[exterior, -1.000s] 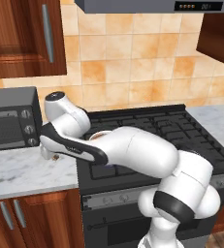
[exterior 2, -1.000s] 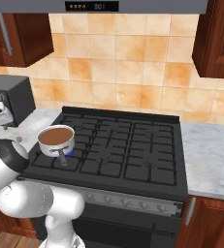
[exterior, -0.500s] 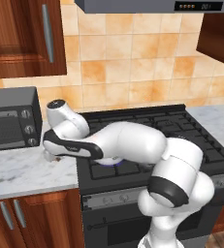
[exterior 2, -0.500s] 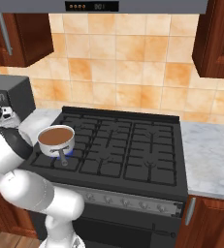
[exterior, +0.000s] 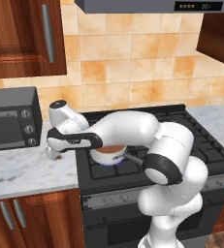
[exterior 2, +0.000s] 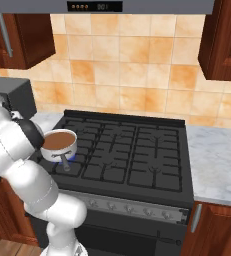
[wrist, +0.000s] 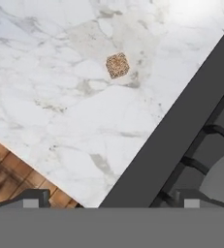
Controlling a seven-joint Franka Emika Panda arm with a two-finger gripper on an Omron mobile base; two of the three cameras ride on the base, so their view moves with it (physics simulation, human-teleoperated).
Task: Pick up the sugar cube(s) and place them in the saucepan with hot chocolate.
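Sugar cube [wrist: 117,65] lies alone on the marble surface [wrist: 60,106] just left of the stove [wrist: 181,131], tiny, light, likely crumbly, best pinched gently across two flat opposite faces; claw [wrist: 111,197] hovers above, jaws wide apart, empty.

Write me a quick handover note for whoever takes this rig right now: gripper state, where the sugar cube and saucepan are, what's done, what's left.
Gripper: open, holding nothing, above the marble counter left of the stove.
Sugar cube: lying on the counter near the stove's edge, ahead of the gripper in the hand view, apart from it.
Saucepan: on the front-left burner with brown liquid inside, handle pointing toward the stove's front.
Done: arm brought over the counter by the cube; no grasp yet.
Left: lower onto the cube, close, lift, carry it over the saucepan and drop it in.
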